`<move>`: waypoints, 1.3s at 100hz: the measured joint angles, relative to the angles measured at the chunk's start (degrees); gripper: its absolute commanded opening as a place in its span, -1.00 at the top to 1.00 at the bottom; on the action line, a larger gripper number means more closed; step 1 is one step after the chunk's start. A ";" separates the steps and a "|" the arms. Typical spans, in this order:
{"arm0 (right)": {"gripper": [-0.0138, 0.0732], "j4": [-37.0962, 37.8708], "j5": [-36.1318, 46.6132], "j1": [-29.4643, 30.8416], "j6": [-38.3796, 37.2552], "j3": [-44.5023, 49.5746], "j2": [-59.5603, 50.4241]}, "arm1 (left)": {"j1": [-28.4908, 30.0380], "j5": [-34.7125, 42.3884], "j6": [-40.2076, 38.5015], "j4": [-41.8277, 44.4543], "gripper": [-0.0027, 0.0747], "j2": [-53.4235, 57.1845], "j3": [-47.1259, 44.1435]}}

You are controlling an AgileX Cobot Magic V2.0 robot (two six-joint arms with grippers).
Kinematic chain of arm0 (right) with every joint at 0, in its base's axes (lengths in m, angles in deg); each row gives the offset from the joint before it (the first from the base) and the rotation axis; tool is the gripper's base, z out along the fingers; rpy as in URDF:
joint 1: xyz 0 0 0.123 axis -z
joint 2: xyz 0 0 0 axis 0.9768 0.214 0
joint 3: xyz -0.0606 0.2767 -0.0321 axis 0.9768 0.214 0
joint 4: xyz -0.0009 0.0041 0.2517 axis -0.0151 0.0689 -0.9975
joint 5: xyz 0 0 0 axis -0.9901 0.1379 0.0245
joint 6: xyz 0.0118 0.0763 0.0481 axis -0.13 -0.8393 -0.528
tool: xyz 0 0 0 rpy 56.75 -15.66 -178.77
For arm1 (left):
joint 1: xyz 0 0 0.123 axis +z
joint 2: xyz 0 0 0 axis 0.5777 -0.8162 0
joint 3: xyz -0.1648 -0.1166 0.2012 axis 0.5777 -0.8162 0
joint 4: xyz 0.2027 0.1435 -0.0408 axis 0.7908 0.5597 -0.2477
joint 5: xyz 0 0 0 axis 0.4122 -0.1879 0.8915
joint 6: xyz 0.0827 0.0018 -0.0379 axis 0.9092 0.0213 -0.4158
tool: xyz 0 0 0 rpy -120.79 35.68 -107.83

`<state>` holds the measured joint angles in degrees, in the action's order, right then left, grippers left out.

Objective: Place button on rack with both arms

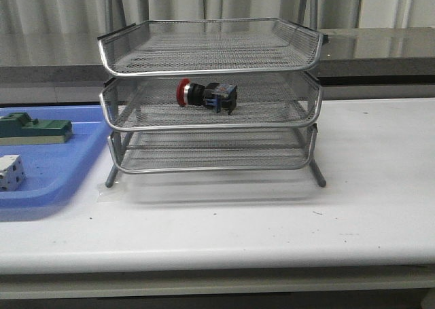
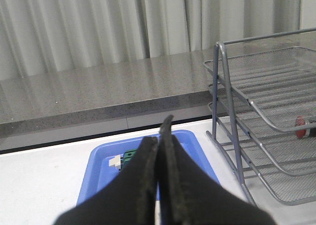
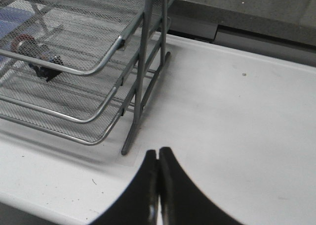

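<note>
- The rack (image 1: pixel 211 95) stands in the middle of the front view on a white table (image 1: pixel 367 187), three wire trays stacked one above another.
- The button (image 1: pixel 206 96) lies on its side in the middle tray, a little left of the tray's centre, with its red cap pointing toward the left of the frame and its blue block toward the right.
- The top tray and the bottom tray hold nothing visible.
- A blue tray (image 1: pixel 47 173) sits at the left edge of the front view, just beside the rack's left leg.
- On the blue tray rest a green block (image 1: pixel 34 128), toward the back, and a white part with dark dots (image 1: pixel 10 172), nearer the front.
- In the left wrist view the left gripper (image 2: pixel 159 151) has its two black fingers pressed together with nothing between them, above the blue tray (image 2: pixel 98 178) in the lower centre of the frame; the rack (image 2: pixel 266 116) fills the right side, and the red cap of the button (image 2: pixel 301 126) shows at the far right edge.
- In the right wrist view the right gripper (image 3: pixel 158 160) is likewise closed and empty at the bottom centre, over the bare table; the rack (image 3: pixel 89 71) occupies the upper left, with the button (image 3: pixel 34 57) seen through the mesh.
</note>
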<state>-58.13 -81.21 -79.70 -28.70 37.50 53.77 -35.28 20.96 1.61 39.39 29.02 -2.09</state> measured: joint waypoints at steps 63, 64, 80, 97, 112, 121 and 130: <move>0.81 0.00 -4.27 0.96 -0.01 2.69 -10.31 | 0.00 0.00 0.00 0.00 0.98 0.00 0.00; 0.81 0.00 -4.37 0.96 -0.01 2.69 -10.31 | 0.00 0.00 0.00 0.00 0.98 0.00 0.00; 0.81 0.00 -4.37 0.96 -0.01 2.69 -10.31 | 0.00 0.00 0.00 0.00 0.98 0.00 0.00; 0.81 0.00 -4.37 0.96 -0.01 2.69 -10.31 | 0.00 0.00 0.00 0.00 0.98 0.00 0.00; 0.81 0.00 -4.37 0.96 -0.01 2.69 -10.43 | 0.00 0.00 0.00 0.00 0.98 0.00 0.00; 0.81 0.11 -4.37 0.96 -0.01 2.69 -11.02 | 0.00 0.00 0.00 0.00 0.98 0.00 0.00; 0.81 1.73 -4.37 0.96 -0.55 2.69 -12.47 | 0.00 0.00 0.00 0.00 0.98 0.00 0.00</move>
<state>-56.40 -85.57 -78.73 -29.25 40.19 41.30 -35.28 20.96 1.61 39.39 29.02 -2.09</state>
